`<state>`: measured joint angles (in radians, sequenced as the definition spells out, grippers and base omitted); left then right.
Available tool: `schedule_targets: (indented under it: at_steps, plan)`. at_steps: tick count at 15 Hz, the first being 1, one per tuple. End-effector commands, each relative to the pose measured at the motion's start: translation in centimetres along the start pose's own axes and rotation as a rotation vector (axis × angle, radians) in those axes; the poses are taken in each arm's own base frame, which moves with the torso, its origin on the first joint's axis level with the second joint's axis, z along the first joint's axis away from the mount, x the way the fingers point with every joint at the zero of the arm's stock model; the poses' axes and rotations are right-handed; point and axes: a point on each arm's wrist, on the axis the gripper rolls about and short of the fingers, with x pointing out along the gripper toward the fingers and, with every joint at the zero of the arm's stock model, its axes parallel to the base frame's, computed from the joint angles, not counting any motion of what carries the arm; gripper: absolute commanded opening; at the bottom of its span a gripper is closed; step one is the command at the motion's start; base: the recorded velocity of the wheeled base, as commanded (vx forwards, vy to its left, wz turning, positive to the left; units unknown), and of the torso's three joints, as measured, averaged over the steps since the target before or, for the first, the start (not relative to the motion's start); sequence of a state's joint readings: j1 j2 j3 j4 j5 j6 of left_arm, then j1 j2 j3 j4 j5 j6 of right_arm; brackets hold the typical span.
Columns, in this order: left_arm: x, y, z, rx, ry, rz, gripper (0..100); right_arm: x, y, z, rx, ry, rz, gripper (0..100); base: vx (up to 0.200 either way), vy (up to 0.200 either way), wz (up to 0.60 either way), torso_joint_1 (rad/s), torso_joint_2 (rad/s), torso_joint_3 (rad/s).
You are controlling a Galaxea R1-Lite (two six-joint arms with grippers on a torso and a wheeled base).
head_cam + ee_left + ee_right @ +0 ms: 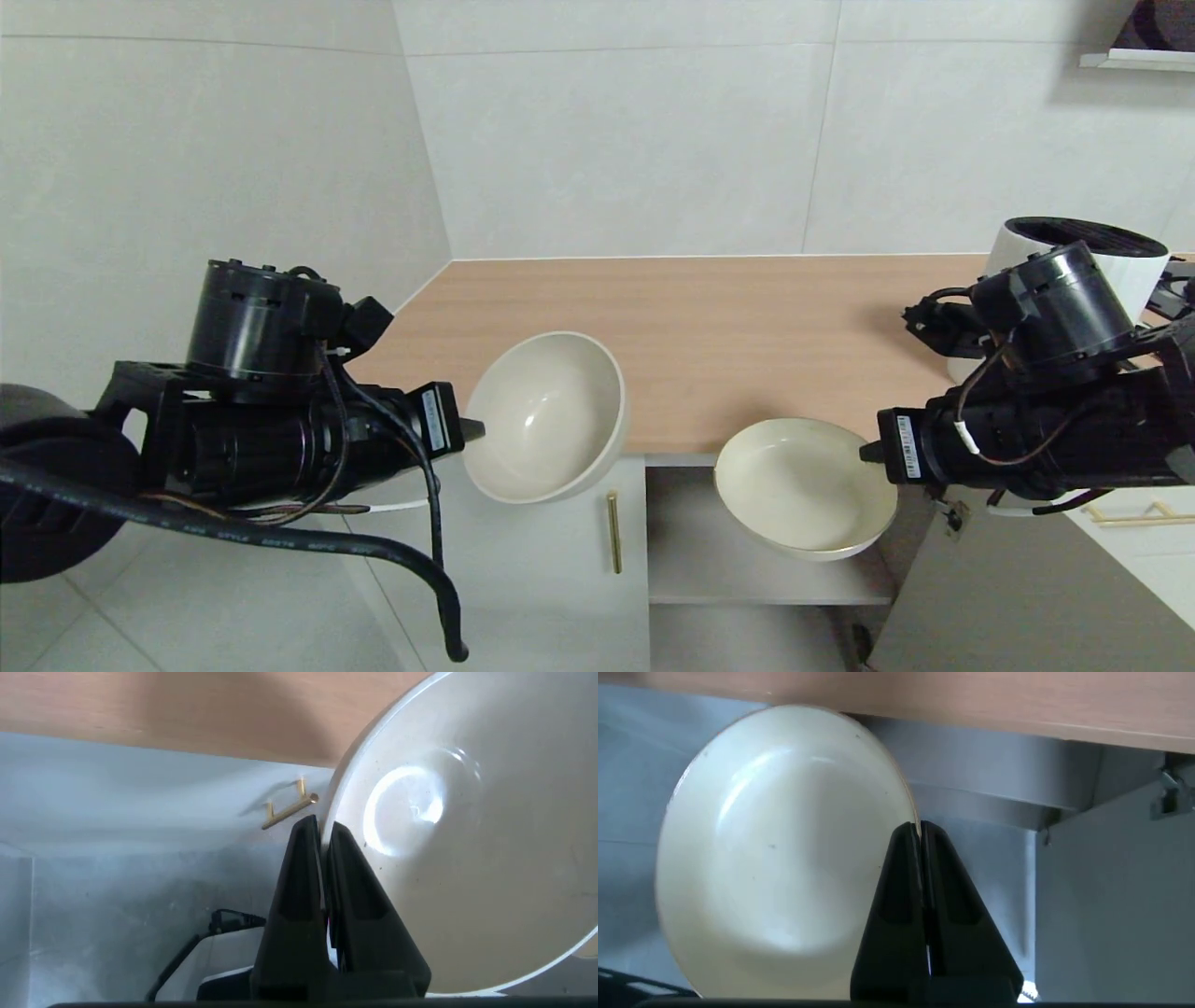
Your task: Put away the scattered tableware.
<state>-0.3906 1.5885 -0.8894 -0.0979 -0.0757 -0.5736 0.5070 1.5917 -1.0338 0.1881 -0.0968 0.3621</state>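
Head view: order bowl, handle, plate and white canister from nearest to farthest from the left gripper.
1. The bowl, held by the left gripper.
2. The handle, below the bowl.
3. The plate, in the right gripper.
4. The white canister, far right.

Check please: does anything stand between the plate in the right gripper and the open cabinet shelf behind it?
Nothing visible does. The plate, held by the right gripper, hangs before the shelf; the cabinet door is swung aside.

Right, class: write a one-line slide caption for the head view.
Left gripper holds a bowl by its rim, right gripper a plate, both before the open cabinet.
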Motion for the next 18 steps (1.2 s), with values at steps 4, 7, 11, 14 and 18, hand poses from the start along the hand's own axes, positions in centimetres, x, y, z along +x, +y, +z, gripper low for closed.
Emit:
schedule_targets:
  at_steps: [4, 7, 11, 14, 18]
  plan:
    - [0.5, -0.2, -0.6, 0.012, 0.028, -0.003, 0, 0.9, 0.0, -0.3, -0.003, 0.026, -0.011, 0, 0.0, 0.0, 0.0, 0.0, 0.0, 0.0]
    - [0.4, -0.2, -0.7, 0.014, 0.035, -0.009, 0, 1.2, 0.0, -0.4, -0.004, 0.035, -0.014, 0, 0.0, 0.0, 0.0, 0.0, 0.0, 0.0]
    - [0.4, -0.2, -0.9, 0.015, 0.044, -0.018, 0, 1.4, 0.0, -0.4, -0.005, 0.042, -0.017, 0, 0.0, 0.0, 0.0, -0.122, 0.3, 0.171]
    - [0.4, 0.0, -1.1, 0.042, 0.05, -0.015, 0, 1.6, 0.0, -0.6, -0.007, 0.05, -0.018, 0, 0.0, 0.0, 0.0, -0.185, 0.47, 0.272]
    - [0.5, 0.0, -1.1, 0.042, 0.053, -0.014, 0, 2.0, 0.1, -0.7, -0.01, 0.063, -0.021, 0, 0.0, 0.0, 0.0, -0.184, 0.47, 0.288]
